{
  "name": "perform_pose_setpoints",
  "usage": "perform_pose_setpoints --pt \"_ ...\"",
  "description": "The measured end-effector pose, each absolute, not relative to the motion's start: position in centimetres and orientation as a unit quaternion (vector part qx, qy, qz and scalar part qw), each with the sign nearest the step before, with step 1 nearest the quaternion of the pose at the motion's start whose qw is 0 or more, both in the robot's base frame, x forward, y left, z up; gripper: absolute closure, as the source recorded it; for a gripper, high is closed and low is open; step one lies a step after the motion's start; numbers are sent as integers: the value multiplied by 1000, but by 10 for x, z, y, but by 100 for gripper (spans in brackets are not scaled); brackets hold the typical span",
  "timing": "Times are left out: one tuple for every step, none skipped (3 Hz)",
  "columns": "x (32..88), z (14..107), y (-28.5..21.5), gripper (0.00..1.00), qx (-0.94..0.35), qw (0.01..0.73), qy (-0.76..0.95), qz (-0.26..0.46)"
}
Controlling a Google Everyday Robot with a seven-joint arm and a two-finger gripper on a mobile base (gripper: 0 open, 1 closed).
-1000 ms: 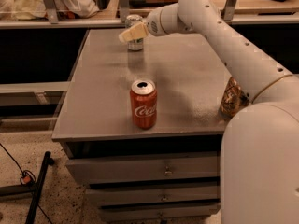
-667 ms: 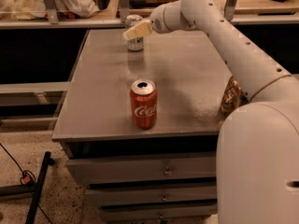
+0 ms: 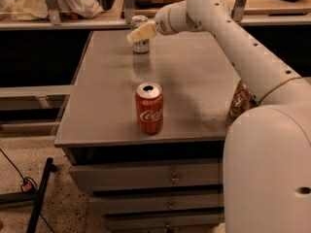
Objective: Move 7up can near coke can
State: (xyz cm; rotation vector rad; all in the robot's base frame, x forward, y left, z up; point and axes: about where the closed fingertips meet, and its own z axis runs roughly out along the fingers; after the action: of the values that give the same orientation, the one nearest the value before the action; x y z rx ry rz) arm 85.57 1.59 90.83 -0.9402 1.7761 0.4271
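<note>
Worktop, matte grey, flat, front edge just ahead of red cylindrical coke can; open surface left, right and behind coke can. Right of coke can, at side edge, crumpled brown-gold snack bag. Far behind coke can, near back edge, silver-green 7up can, gripper overlapping its front; clenched or released, impossible to tell.

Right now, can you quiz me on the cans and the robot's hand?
1. True or false: the coke can stands near the table's front edge.
2. The gripper is: A) by the 7up can, B) by the coke can, C) under the table.
3. Fill in: the 7up can stands at the table's ___ end.
Key: 1 true; 2 A; 3 far.
</note>
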Motion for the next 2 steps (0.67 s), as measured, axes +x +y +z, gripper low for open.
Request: perform_pose_setpoints --pt "855 906 15 0 -397 512 743 168" --pt "855 903 14 0 -401 506 747 158"
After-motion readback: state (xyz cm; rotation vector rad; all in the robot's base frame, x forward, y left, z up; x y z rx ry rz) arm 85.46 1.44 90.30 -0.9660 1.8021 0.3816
